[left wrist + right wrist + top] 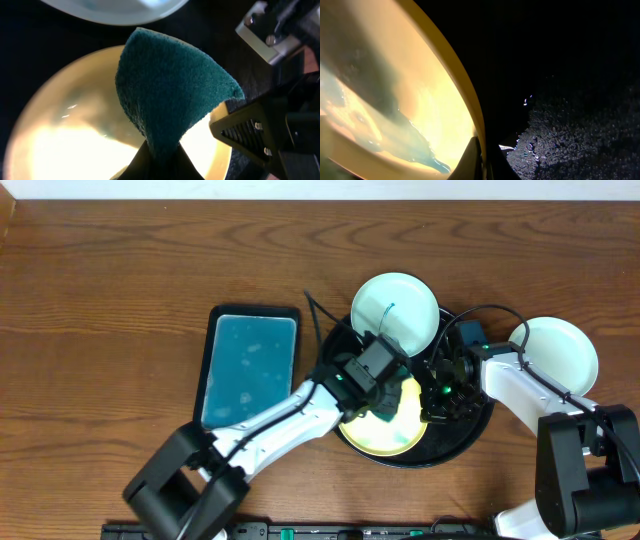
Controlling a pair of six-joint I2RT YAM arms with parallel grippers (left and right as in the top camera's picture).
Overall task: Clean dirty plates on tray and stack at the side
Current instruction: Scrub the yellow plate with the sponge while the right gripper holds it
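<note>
A pale yellow plate lies in the round black tray. My left gripper hovers over it, shut on a teal sponge whose folded end sticks out above the yellow plate. My right gripper is shut on the yellow plate's right rim, one finger inside and one outside. A mint-white plate with a thin teal scribble rests at the tray's back edge. Another mint-white plate sits on the table to the right of the tray.
A rectangular teal tray holding liquid lies left of the black tray. Wooden table stretches to the left and back. Cables run over the black tray's back rim beside both arms.
</note>
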